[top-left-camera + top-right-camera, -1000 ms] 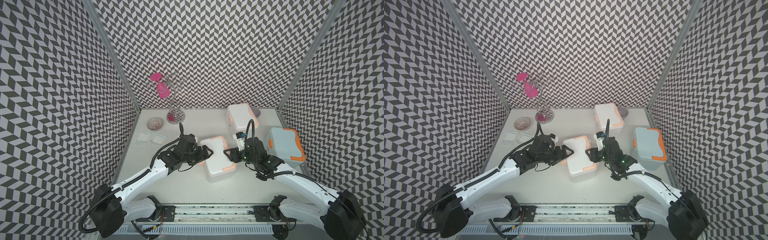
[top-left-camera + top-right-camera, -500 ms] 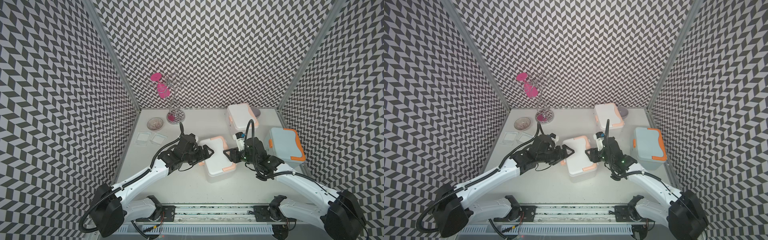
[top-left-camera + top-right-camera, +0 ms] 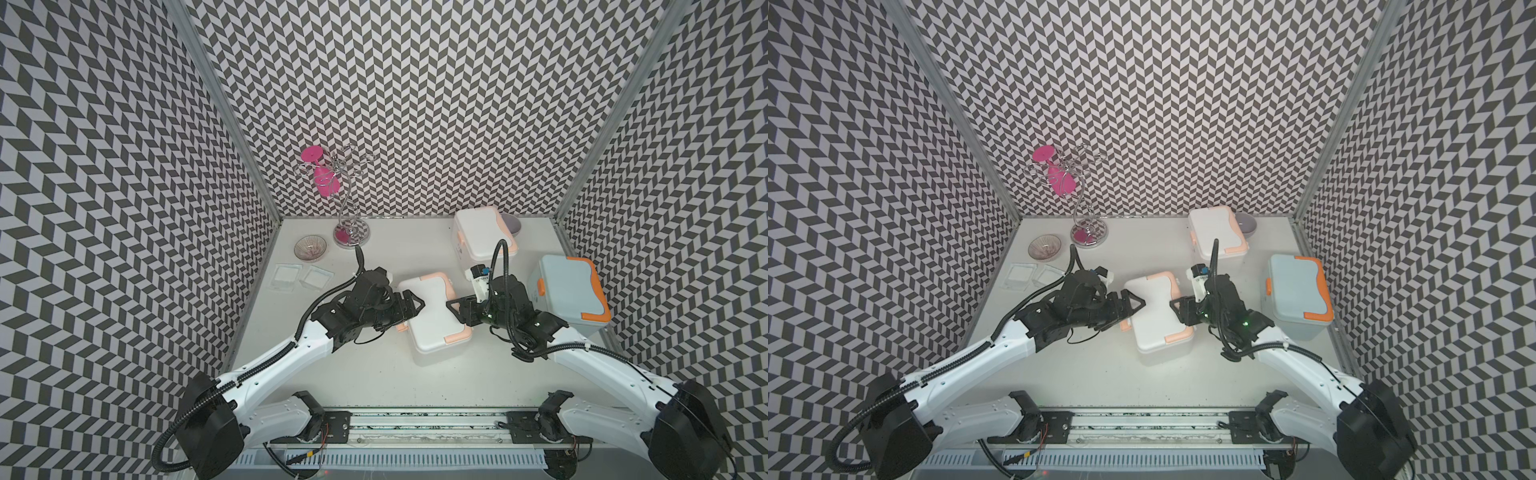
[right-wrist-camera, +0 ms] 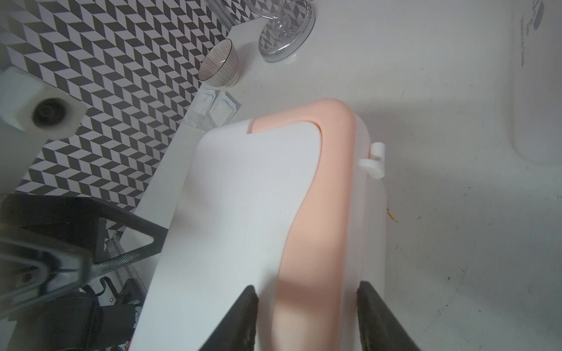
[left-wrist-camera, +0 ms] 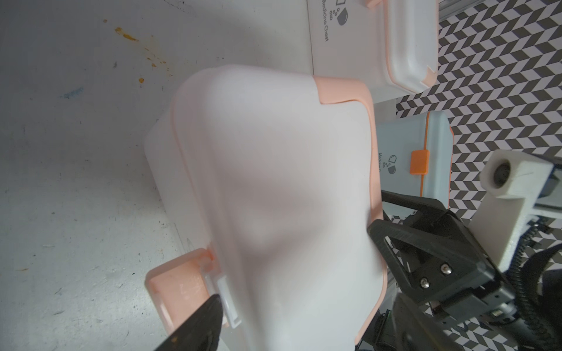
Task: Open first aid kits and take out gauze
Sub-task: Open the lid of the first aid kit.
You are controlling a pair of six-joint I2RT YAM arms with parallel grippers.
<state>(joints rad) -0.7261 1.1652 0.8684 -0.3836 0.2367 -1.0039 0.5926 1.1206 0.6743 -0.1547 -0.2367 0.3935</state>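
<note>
The middle first aid kit [image 3: 434, 320], white with peach trim, lies between my two grippers, lid down. My right gripper [image 3: 454, 308] is part open around its peach handle edge [image 4: 316, 212], one finger on the lid and one on the side wall. At the opposite side my left gripper [image 3: 412, 312] stands open across the lid, one fingertip [image 5: 209, 313] against the flipped-out peach latch [image 5: 176, 285]. A second white kit [image 3: 482, 235] and the pale blue kit [image 3: 569, 295] are closed. Two wrapped gauze pads [image 3: 286, 276] [image 3: 316, 277] lie on the table at the left.
A ribbed bowl [image 3: 309, 248] and a wire glass rack [image 3: 351, 232] holding a pink glass [image 3: 325, 185] stand at the back left. A small grey bowl [image 3: 513, 224] sits behind the rear white kit. Patterned walls close in on three sides.
My left gripper has widened a touch at the kit's latch side. The right gripper and the kit have held still.
</note>
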